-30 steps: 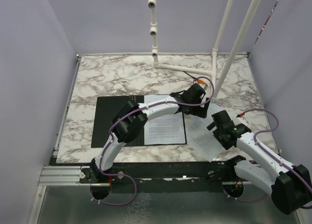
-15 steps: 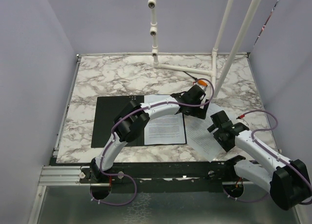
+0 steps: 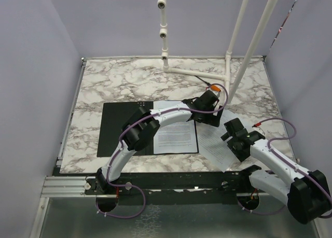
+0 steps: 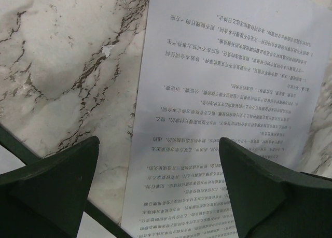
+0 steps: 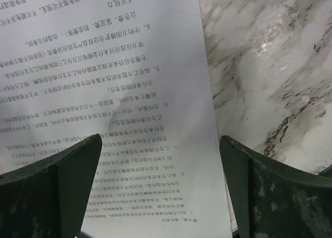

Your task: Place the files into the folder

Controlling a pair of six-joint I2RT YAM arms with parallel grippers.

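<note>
The folder (image 3: 122, 129) lies open and flat, black inside up, at the table's middle left. One printed white sheet (image 3: 176, 136) rests on its right half. A second loose sheet (image 3: 213, 146) lies on the marble just right of the folder, tilted. It also shows in the left wrist view (image 4: 228, 82) and in the right wrist view (image 5: 119, 87). My left gripper (image 3: 210, 116) (image 4: 158, 140) is open and empty above that sheet's far edge, next to the folder's edge (image 4: 21, 150). My right gripper (image 3: 231, 131) (image 5: 161, 138) is open and empty above the sheet's right edge.
A white pipe frame (image 3: 199, 73) stands at the back right, with slanted poles (image 3: 254, 46) rising from it. A small orange cable plug sits on the left arm's wrist. Purple walls close in both sides. The marble table (image 3: 119, 82) ends at a metal rail in front.
My right arm has shifted slightly over the loose sheet. My left arm and both sheets have hardly moved.
</note>
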